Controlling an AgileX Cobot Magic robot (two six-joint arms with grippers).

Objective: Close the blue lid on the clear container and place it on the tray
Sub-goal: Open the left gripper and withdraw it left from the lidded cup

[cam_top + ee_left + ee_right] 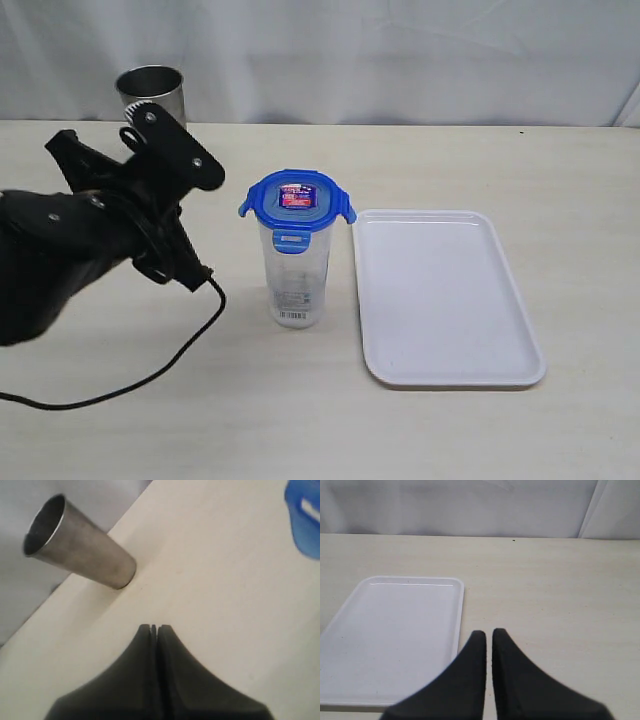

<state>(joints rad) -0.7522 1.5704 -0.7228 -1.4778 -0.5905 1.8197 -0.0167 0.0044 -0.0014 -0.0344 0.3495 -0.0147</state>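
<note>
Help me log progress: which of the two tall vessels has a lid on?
The clear container beside the white tray: the blue lid sits on its top. The steel cup at the table's back stands open.

steel cup: round grey metal cup at the back; its lower part is partly hidden behind the black left arm, which the exterior view's left edge cuts off.
left gripper: finger bases run out of the left wrist view.
blue lid: small round bright-blue plastic lid; sticker print too small to read; in the left wrist view only a blurred piece, cut by the edge.
clear container: tall transparent plastic tumbler; white label print unreadable.
tray: flat white rectangular plastic tray; in the right wrist view one end is cut off, one corner hidden behind the right gripper.
</note>
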